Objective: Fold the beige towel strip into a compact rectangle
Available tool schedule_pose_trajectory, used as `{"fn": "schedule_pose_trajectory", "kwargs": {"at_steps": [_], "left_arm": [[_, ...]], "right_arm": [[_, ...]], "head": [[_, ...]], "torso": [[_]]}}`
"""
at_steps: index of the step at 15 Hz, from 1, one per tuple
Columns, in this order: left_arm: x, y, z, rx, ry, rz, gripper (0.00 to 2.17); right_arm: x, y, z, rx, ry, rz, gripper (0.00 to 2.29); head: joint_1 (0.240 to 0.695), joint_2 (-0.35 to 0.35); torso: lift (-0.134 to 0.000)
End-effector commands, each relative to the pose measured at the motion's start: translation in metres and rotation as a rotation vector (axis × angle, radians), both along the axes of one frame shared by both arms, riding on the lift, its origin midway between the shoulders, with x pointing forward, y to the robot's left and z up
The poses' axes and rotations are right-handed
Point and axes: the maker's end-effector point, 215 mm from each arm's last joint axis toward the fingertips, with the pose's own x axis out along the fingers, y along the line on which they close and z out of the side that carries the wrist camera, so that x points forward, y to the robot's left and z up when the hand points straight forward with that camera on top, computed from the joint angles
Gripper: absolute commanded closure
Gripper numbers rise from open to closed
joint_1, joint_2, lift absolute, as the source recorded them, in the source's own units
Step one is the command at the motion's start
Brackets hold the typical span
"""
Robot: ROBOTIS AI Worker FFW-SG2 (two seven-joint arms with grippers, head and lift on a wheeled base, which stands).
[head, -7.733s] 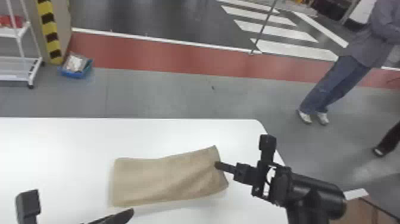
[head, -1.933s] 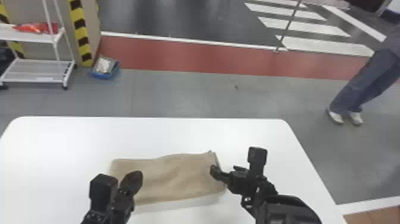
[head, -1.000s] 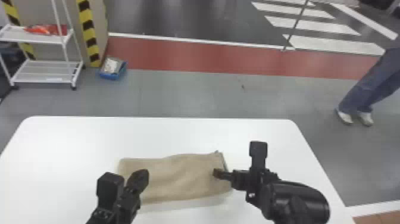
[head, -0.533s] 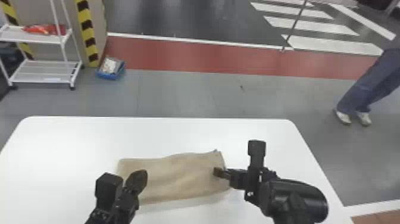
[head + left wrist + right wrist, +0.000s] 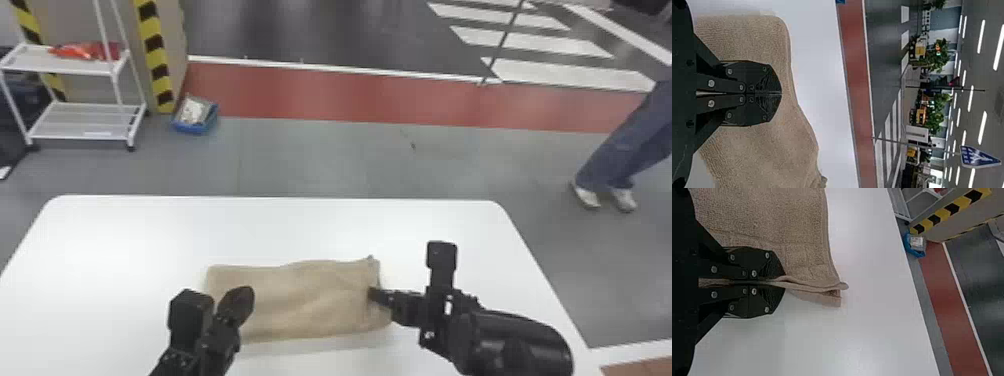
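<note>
Beige towel strip (image 5: 310,300) lies on white tabletop (image 5: 250,227), short of far edge, long sides roughly along it. Right pincer (image 5: 373,294) clamped on its right end; left pincer (image 5: 243,299) closed, over its left part.

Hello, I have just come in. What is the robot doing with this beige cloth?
The robot's right hand is closed on the right end of the beige towel strip, pinching its layers. The left hand is shut and hovers over the left part, holding nothing. The towel lies on the white table as a long band, so it is not yet a compact rectangle.
</note>
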Motion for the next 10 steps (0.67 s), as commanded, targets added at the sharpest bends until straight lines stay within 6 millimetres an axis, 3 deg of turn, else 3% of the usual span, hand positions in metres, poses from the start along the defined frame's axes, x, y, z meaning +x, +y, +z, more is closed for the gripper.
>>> {"fn": "schedule_pose_trajectory", "kwargs": {"at_steps": [1, 4, 8, 10], "left_arm": [[-0.002, -0.002, -0.002, 0.002, 0.008, -0.004, 1.5], [-0.009, -0.008, -0.009, 0.001, 0.042, -0.034, 1.5], [-0.015, -0.012, -0.017, -0.004, 0.066, -0.058, 1.5], [-0.011, -0.01, -0.024, 0.006, 0.076, -0.057, 1.5]], "right_arm": [[-0.004, 0.004, 0.018, 0.022, -0.025, 0.003, 1.12], [-0.007, 0.012, 0.048, 0.028, -0.061, 0.021, 1.12], [-0.012, 0.017, 0.053, 0.031, -0.069, 0.033, 1.12], [-0.014, 0.021, 0.066, 0.049, -0.093, 0.036, 1.12]], "head": [[0.695, -0.191], [0.695, -0.191], [0.695, -0.195], [0.695, -0.194]], "torso": [[0.0], [0.0], [0.0], [0.0]]}}
